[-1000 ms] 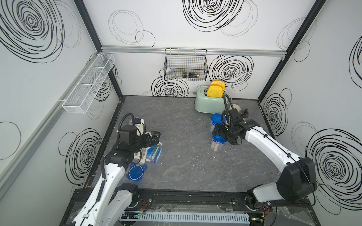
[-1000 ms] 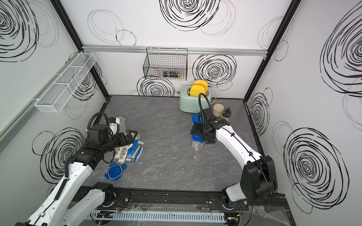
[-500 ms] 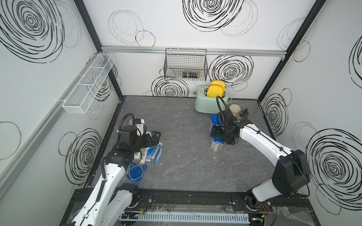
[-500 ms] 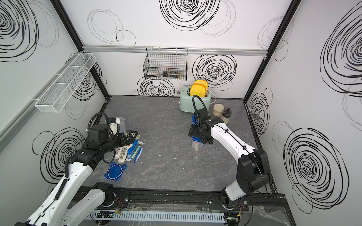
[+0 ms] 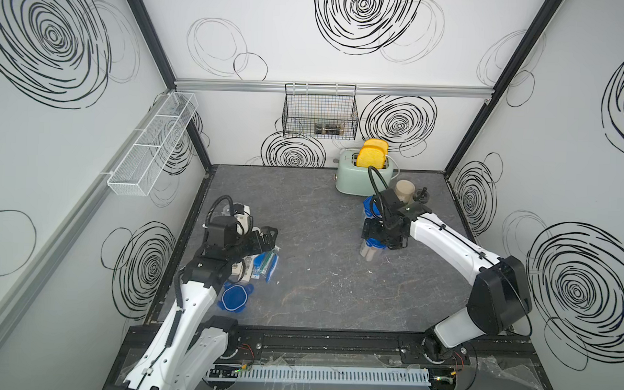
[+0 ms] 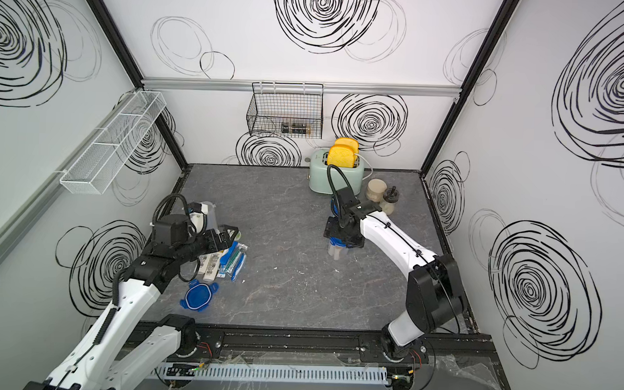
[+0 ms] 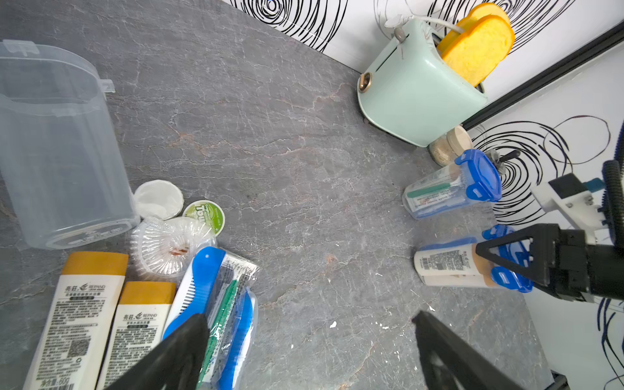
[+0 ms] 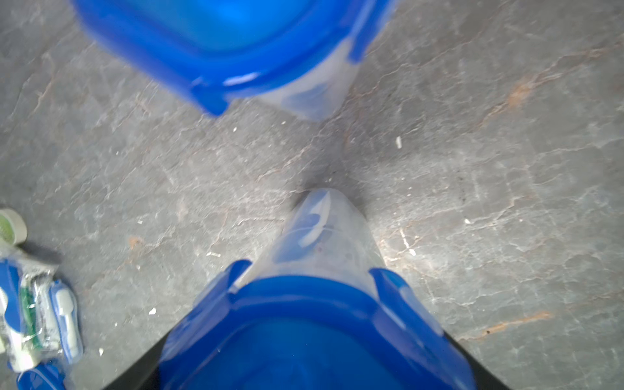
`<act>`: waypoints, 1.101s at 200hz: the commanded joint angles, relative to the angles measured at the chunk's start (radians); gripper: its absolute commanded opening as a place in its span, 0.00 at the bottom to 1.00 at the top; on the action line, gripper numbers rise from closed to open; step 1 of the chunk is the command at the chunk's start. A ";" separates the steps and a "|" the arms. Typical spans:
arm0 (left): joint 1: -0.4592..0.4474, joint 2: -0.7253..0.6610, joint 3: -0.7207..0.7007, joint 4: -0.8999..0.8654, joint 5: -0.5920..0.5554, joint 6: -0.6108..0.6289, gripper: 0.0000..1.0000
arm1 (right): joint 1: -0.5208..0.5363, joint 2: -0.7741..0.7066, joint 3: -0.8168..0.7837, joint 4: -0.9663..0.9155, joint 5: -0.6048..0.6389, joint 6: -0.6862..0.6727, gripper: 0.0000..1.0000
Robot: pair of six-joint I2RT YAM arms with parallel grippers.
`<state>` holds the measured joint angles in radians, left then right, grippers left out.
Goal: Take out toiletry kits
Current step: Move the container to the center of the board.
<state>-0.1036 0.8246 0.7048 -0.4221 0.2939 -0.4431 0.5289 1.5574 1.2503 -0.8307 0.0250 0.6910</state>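
**Left side.** The left gripper (image 7: pixel 304 358) hangs with its jaws wide apart and holds nothing. Below it, the loose kit (image 5: pixel 265 267) lies spread on the table (image 7: pixel 304 169):
- two bottles (image 7: pixel 81 310), cream with tan caps
- a blue comb (image 7: pixel 199 277)
- a wrapped toothbrush (image 7: pixel 229 300)
- a green tin (image 7: pixel 204 216)
- a white disc (image 7: pixel 158 199)
- a clear-wrapped piece (image 7: pixel 165 250)

Just beside these items lies the empty container (image 7: pixel 60 152), with its lid off. A loose lid (image 5: pixel 233 297), blue, lies on the table near the kit.

**Right side.** Two closed containers stand near each other, close to the toaster (image 7: pixel 415 84) and the jars (image 7: pixel 449 145).
- The far container (image 7: pixel 439 192) holds a kit; a green item shows through its wall.
- The near container (image 7: pixel 445 266) holds cream bottles with tan caps.

The right gripper (image 7: pixel 503 270) sits over the near container's blue lid, with one finger on each side. Whether the fingers press on the lid cannot be told.
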 commanded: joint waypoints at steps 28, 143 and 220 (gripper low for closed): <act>-0.007 0.000 -0.004 0.022 -0.010 -0.005 0.99 | 0.127 0.026 0.131 -0.021 -0.021 0.012 0.86; -0.017 -0.001 -0.002 0.013 -0.041 -0.006 0.99 | 0.382 0.403 0.511 -0.106 -0.005 -0.008 0.86; -0.021 0.001 -0.002 0.013 -0.039 -0.005 1.00 | 0.398 0.462 0.596 -0.122 -0.037 -0.053 0.98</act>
<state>-0.1181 0.8246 0.7048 -0.4240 0.2634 -0.4454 0.9154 2.0109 1.8050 -0.9283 -0.0006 0.6682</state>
